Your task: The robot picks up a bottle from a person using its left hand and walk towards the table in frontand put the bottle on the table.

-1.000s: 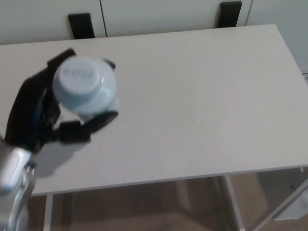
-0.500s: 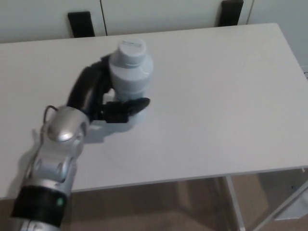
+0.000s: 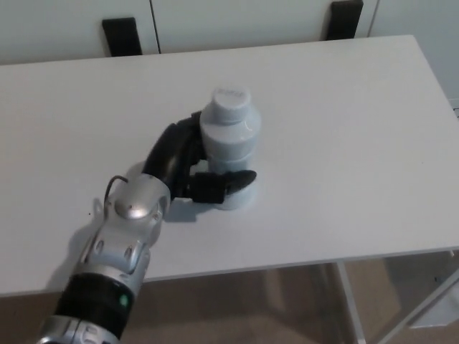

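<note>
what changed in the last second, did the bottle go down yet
The left hand carried the pale bottle from over the table's left side rightward toward its middle, the arm stretching out further. The bottle came down and now looks to be standing upright on the white table. Nothing was let go: the hand is still closed around it. The table and the camera view stayed as they were.

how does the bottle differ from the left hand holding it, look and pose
Colour: the bottle is pale blue-grey, the left hand is black. Pose: the bottle stands upright with its cap on top; the left hand comes in from the side. Shape: the bottle is smooth and round; the left hand has fingers curled around its lower part. Both are over the white table, touching each other.
</note>
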